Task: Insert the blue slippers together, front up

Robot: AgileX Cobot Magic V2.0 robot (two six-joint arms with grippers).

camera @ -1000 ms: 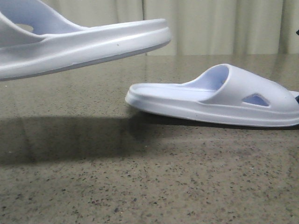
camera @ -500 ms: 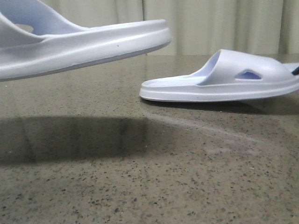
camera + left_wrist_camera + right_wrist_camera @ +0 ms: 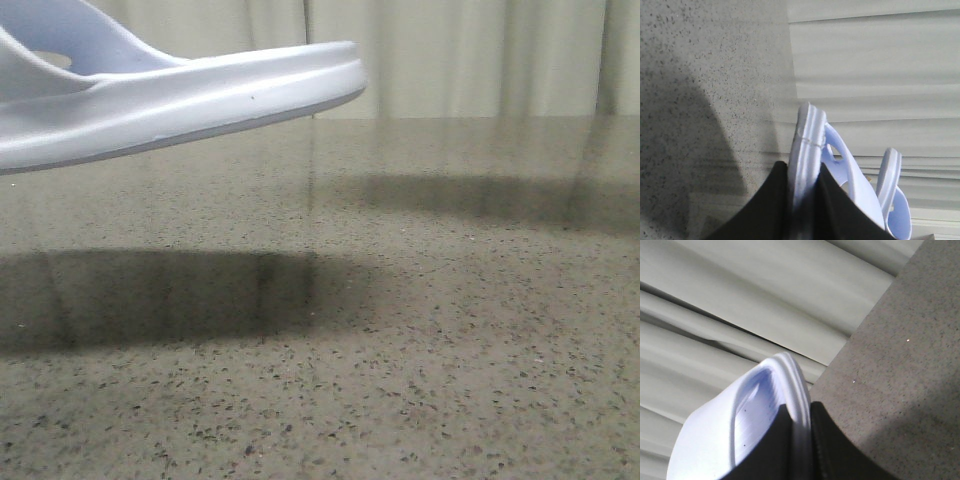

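No legible text or markings.

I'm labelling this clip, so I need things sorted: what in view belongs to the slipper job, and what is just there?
Part of the job:
- left slipper, pinched in the left tool
- right slipper, pinched in the right tool

Just there:
- speckled table
- pale curtain behind it
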